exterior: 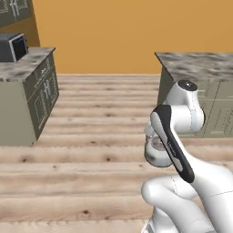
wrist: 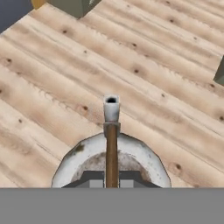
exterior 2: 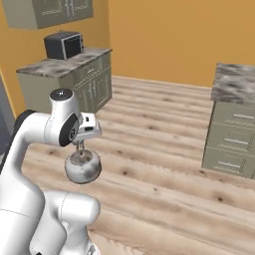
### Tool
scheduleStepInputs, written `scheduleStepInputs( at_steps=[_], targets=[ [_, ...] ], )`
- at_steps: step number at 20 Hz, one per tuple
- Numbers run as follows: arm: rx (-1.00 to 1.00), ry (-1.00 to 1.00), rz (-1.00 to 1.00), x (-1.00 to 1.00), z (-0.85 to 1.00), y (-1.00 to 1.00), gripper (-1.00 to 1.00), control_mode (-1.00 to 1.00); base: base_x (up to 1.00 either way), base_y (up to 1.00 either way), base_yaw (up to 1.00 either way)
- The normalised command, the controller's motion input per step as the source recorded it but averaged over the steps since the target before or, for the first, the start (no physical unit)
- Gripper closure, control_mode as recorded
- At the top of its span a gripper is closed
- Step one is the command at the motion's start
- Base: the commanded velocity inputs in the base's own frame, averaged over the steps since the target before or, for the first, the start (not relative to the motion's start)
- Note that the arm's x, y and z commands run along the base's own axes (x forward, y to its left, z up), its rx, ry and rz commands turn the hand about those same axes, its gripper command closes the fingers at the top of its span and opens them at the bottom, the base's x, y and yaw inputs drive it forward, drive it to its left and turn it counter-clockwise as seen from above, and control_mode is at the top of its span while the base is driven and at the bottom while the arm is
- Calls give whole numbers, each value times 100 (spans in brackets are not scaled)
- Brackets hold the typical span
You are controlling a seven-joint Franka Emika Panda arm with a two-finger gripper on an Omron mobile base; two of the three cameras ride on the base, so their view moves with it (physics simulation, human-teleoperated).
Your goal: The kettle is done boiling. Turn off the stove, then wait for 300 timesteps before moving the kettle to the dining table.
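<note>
The wooden floor (exterior: 82,150) spreads wide between two runs of cabinets: a marble-topped desk (exterior: 27,66) on one side carrying a dark microwave (exterior 2: 63,45), and another marble-topped desk (exterior 2: 234,82) with drawers on the other side. Orange walls stand behind them. From where I stand, neither of these looks like the long table with stools, and no stove is to be seen here, so I judge the robot to be in the carrying step, out in the open part of the kitchen with the kettle already lifted away from the burner.

The white arm (exterior: 182,118) folds close over its own base. Below it hangs the kettle (exterior 2: 83,167), round and silver-grey, well clear of the floor and near the robot's body. In the hand view the spout (wrist: 111,107) points away over the planks, and the thin brown handle (wrist: 111,153) runs straight back between the dark fingertips.

The hand (exterior 2: 78,146) is closed tight on that wire handle, so the kettle dangles beneath it.

The next move, as I judge it, calls for driving on until the dining table comes into sight, keeping the kettle steady, then lowering it onto the top before the fingers let go
</note>
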Motion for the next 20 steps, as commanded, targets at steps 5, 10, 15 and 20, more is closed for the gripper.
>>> scheduleStepInputs(
  at_steps=[5, 10, 15, 20],
  targets=[
    [0, 0, 0, 0, 0, 0, 100, 100, 71, -1, -18],
    [0, 0, 0, 0, 0, 0, 100, 100, 69, 0, -16],
    [0, 0, 0, 0, 0, 0, 100, 100, 67, 0, -18],
    [0, 0, 0, 0, 0, 0, 100, 100, 71, 0, -21]
  ],
)
